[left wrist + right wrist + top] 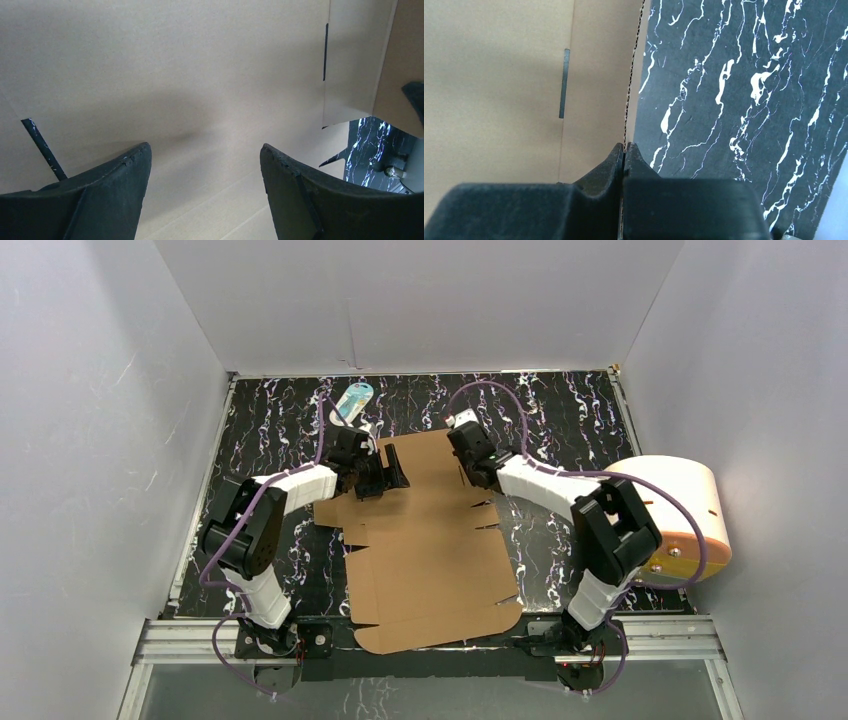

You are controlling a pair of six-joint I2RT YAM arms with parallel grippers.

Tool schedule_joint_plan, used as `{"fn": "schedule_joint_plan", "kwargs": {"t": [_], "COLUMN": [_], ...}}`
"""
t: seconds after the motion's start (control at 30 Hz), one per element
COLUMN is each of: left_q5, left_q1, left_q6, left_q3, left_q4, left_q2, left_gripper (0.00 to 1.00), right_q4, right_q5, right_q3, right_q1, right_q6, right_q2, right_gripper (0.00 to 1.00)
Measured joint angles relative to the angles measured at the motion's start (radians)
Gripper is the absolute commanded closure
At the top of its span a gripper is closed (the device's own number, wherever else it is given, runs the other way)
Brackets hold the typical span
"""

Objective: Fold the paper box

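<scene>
The paper box (430, 550) is a brown cardboard sheet with flaps and slits, lying mostly flat on the black marble table (570, 410). My left gripper (390, 475) hangs open over the sheet's far left part. In the left wrist view its fingers (120, 185) stand wide apart above bare cardboard (175, 65), with nothing between them. My right gripper (462, 440) is at the sheet's far right edge. In the right wrist view this gripper (625, 145) is shut on the thin corrugated edge of a cardboard flap (499, 100), which stands edge-on between the jaws.
A cream cylinder with an orange base (670, 510) lies on its side at the right of the table, beside the right arm. A small white-and-blue oval item (353, 398) lies at the far edge. White walls enclose three sides.
</scene>
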Motion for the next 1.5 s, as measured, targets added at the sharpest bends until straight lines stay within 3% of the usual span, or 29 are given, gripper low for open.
{"fn": "schedule_joint_plan", "kwargs": {"t": [0.8,0.97,1.1,1.3,1.5], "left_q5": [0.004,0.005,0.003,-0.014,-0.032], "left_q1": [0.000,0.000,-0.001,-0.003,-0.010], "left_q6": [-0.024,-0.027,-0.026,-0.019,-0.010], "left_q3": [-0.033,-0.039,-0.039,-0.039,-0.043], "left_q4": [0.061,0.074,0.073,0.033,-0.021], "left_q2": [-0.007,-0.007,-0.009,-0.034,-0.118], "left_gripper": [0.23,0.23,0.23,0.23,0.23], "right_q4": [-0.079,-0.087,-0.093,-0.080,-0.040], "right_q5": [0.152,0.171,0.171,0.098,0.004], "right_q3": [0.075,0.079,0.080,0.080,0.049], "right_q1": [0.110,0.117,0.118,0.110,0.071], "right_q6": [0.012,0.015,0.014,0.019,0.034], "right_q2": [0.119,0.163,0.166,0.152,0.051], "right_gripper": [0.98,0.94,0.83,0.55,0.40]}}
